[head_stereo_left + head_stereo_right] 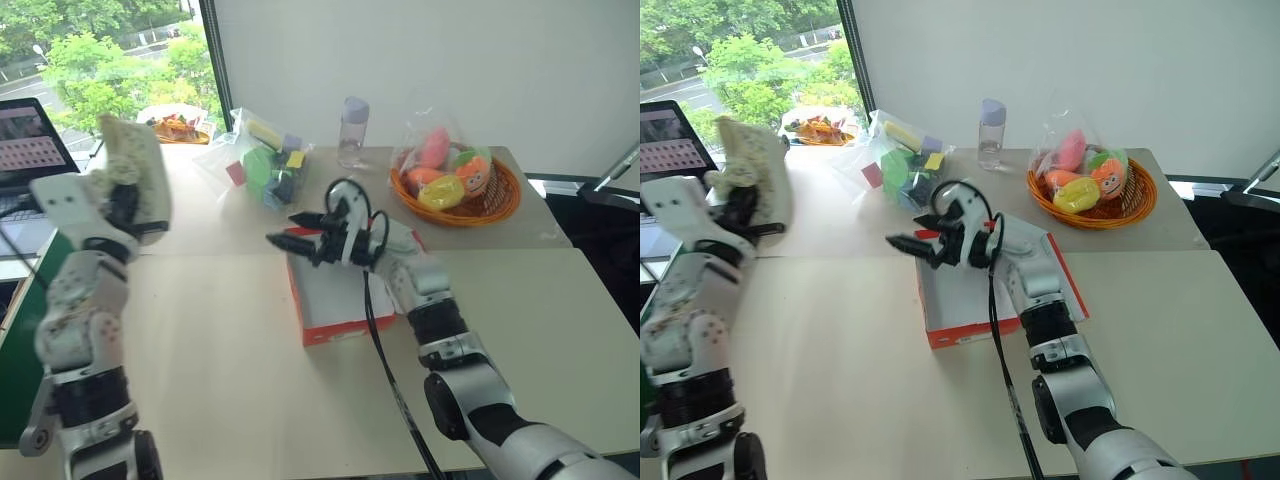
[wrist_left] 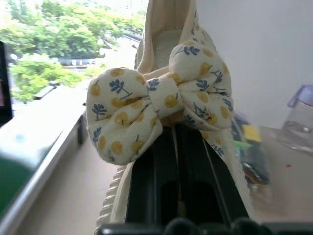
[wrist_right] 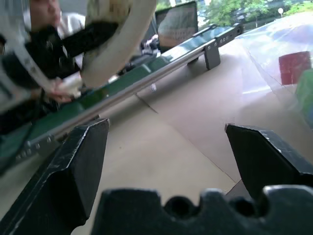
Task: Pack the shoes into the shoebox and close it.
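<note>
Left gripper (image 1: 125, 205) fingers clamped on cream shoe (image 1: 135, 165), raised above counter (image 1: 220, 350). Right gripper (image 1: 295, 232) fingers spread wide, empty, above shoebox (image 1: 335, 300) lying open at counter centre.

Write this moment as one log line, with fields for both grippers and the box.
left gripper: shut on shoe, lifted | right gripper: open, over shoebox | shoebox: open, no shoe visible inside
</note>
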Robot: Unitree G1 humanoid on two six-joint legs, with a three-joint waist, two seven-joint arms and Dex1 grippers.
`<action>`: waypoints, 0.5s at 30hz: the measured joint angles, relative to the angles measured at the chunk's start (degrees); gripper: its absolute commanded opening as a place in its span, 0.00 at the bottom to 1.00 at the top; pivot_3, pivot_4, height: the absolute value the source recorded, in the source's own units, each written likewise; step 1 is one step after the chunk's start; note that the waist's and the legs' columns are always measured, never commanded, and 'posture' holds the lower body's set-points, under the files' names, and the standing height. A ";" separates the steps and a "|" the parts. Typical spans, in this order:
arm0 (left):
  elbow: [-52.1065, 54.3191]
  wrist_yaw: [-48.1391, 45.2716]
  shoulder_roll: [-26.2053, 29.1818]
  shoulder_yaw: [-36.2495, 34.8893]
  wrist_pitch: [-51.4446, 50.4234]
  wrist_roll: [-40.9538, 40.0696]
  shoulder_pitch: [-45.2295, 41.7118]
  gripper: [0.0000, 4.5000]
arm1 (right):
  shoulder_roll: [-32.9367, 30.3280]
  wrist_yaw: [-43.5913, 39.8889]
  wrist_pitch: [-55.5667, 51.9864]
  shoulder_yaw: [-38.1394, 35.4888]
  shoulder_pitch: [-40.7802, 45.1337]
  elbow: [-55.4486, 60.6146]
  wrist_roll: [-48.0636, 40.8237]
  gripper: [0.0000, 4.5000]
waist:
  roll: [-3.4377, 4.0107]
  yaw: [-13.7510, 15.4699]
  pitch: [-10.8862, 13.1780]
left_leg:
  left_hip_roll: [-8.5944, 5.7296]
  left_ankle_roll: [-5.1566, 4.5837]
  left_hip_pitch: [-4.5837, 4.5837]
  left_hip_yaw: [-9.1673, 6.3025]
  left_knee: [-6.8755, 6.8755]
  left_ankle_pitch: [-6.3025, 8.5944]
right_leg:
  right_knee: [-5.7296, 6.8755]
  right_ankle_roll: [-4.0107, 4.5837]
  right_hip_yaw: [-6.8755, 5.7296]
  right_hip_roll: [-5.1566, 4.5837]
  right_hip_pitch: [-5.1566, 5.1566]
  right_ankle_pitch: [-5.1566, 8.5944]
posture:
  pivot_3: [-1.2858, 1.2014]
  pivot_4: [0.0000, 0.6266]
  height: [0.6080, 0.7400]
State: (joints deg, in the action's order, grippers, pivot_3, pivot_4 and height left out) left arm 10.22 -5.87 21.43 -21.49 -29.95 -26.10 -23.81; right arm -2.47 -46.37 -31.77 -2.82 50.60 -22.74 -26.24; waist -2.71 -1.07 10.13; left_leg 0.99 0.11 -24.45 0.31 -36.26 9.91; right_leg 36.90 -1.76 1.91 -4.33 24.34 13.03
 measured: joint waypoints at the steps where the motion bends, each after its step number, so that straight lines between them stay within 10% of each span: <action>1: -0.23 -0.02 -1.74 2.40 -0.66 0.05 -0.38 0.01 | 0.67 1.77 -2.54 -2.93 1.45 0.08 -2.94 1.00 | 0.00 -0.03 0.00 | -0.02 -0.01 -0.01 0.00 0.00 0.00 | 0.01 0.00 0.00 0.01 0.01 0.00 | 0.52 0.24 1.00; 15: -2.36 -1.54 -11.09 16.63 -1.15 2.80 -7.67 0.01 | 0.53 12.88 -7.85 -13.51 7.03 -4.85 -11.04 1.00 | 0.01 -0.55 0.01 | -0.07 -0.09 -0.29 0.39 -0.04 -0.03 | -0.12 -0.06 0.01 0.12 0.13 0.02 | 0.52 0.24 1.00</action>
State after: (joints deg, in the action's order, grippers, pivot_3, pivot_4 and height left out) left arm 7.86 -7.41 10.34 -4.86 -31.10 -23.29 -31.48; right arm -1.94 -33.49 -39.62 -16.33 57.63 -27.60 -37.28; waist -2.70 -1.62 10.13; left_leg 0.92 0.03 -24.75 0.70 -36.30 9.88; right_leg 36.79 -1.82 1.92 -4.20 24.47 13.04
